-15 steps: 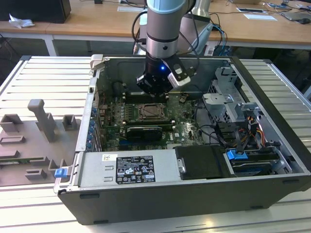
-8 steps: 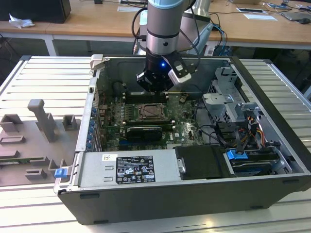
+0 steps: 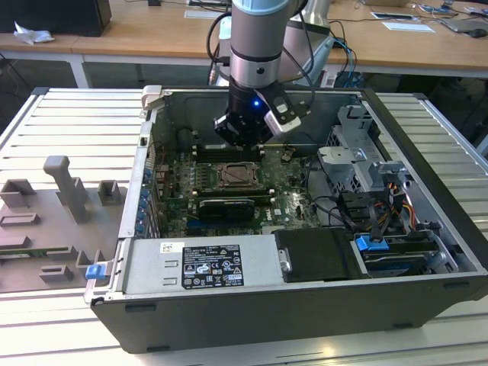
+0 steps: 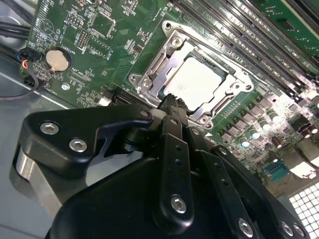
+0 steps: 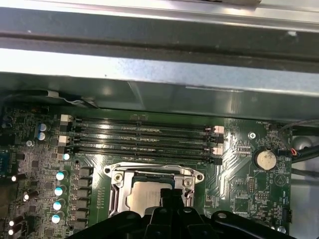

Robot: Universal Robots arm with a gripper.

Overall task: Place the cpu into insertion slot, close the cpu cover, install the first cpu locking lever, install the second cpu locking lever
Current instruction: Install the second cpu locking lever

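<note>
End effector (image 4: pixel 172 102) closed, empty, hovering over near edge of cpu (image 4: pixel 199 82). Sits flat in insertion slot (image 4: pixel 225 102) mid-motherboard (image 4: pixel 99 45), below the tips, cpu cover (image 4: pixel 149 74) framing it, memory slots (image 5: pixel 142 139) beyond.

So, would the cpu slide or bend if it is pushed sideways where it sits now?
Probably it would not slide: the cpu sits low, with the cpu cover framing it. Its flat metal top looks stiff, so bending seems unlikely. That smooth top may be slippery to grip.

Memory slots (image 5: pixel 142 140) just beside insertion slot (image 5: pixel 115 193)
</note>
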